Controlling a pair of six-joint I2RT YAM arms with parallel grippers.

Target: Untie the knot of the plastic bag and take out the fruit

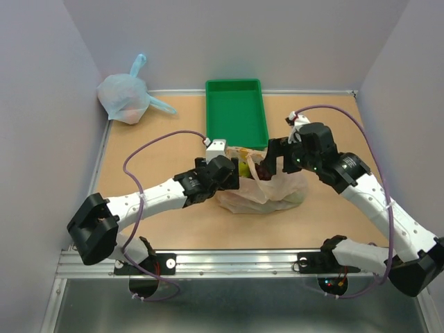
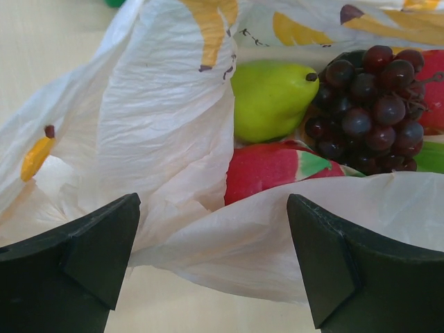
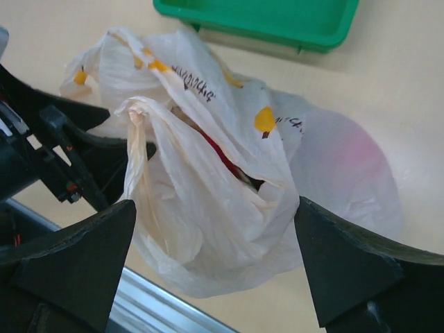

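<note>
The white plastic bag [image 1: 260, 189] lies mid-table, its mouth open and no knot showing. In the left wrist view the bag [image 2: 159, 111] gapes over the fruit: a green pear [image 2: 270, 97], dark purple grapes [image 2: 368, 104] and a red piece with a green patch [image 2: 274, 172]. My left gripper [image 1: 234, 177] is at the bag's left edge, and its jaws [image 2: 214, 208] stand open with a bag fold between them. My right gripper [image 1: 272, 158] hovers over the bag's far right, open [image 3: 215, 208], with a loose flap of the bag [image 3: 208, 173] between its fingers.
A green tray [image 1: 236, 111] stands just behind the bag and also shows in the right wrist view [image 3: 263, 21]. A pale blue knotted bag [image 1: 125, 97] sits in the far left corner. A metal rail [image 1: 229, 262] runs along the near edge.
</note>
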